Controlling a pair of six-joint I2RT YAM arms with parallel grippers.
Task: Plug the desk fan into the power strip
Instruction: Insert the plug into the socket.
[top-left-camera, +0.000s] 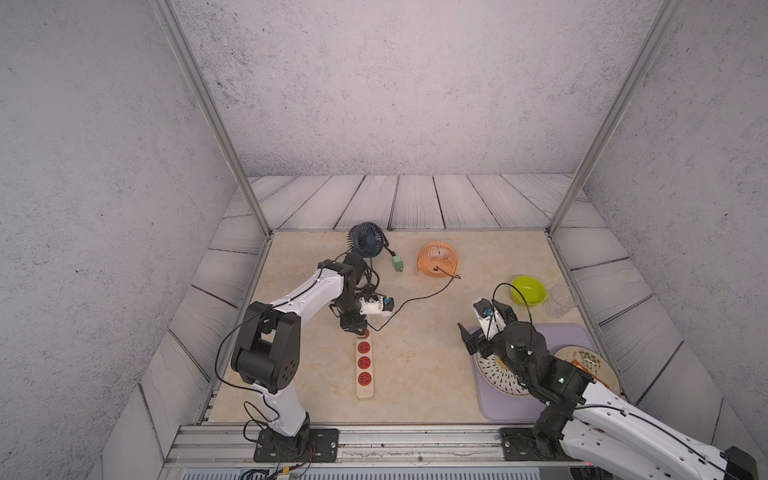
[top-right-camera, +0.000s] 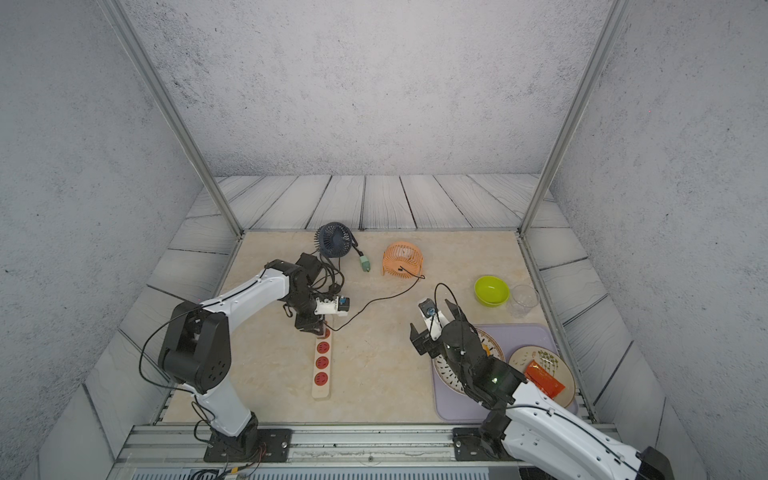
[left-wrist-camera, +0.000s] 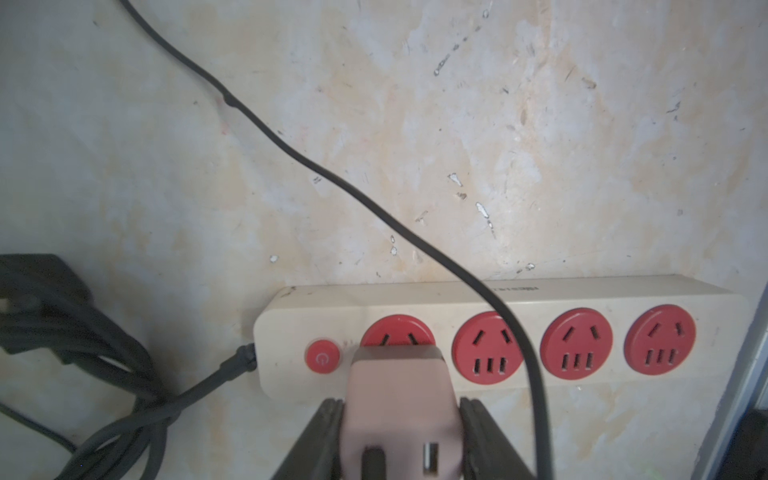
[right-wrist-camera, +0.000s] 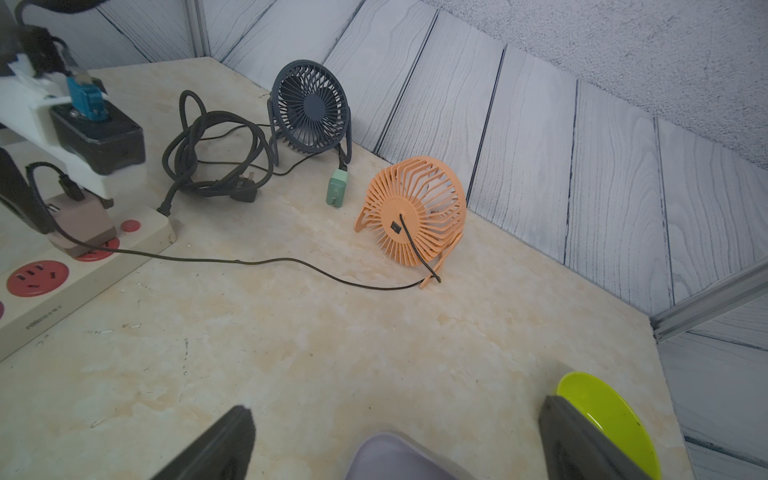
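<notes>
Left claw (left-wrist-camera: 401, 413) pinches a dusty-pink USB adapter (left-wrist-camera: 395, 382) by its sides, holding it down at the first red socket (left-wrist-camera: 397, 330) of the power strip (left-wrist-camera: 540, 296), right beside the red button (left-wrist-camera: 322, 357). That strip lies flat on the beige tabletop (top-left-camera: 415, 374), toward the left arm's side, its far end under the claw.

Whether the prongs are fully home I cannot tell; the adapter's body hides the lower slots. If they sit off the slots, a harder push would likely jam them or skid the strip, since nothing pins it. A sideways slip could also hit the button.

The thin black cable (left-wrist-camera: 374, 208) drapes over the second socket and runs to the orange desk fan (right-wrist-camera: 411, 212); any tug might topple that light fan or snag a finger.

Beyond, a dark blue fan (right-wrist-camera: 309, 106) stands with its green adapter (right-wrist-camera: 337, 189) lying loose, next to the strip's coiled black cord (right-wrist-camera: 208, 158). Right claw (right-wrist-camera: 395, 415) hangs spread wide and empty, well apart, above a purple tray (right-wrist-camera: 390, 453) near a lime bowl (right-wrist-camera: 611, 419).
</notes>
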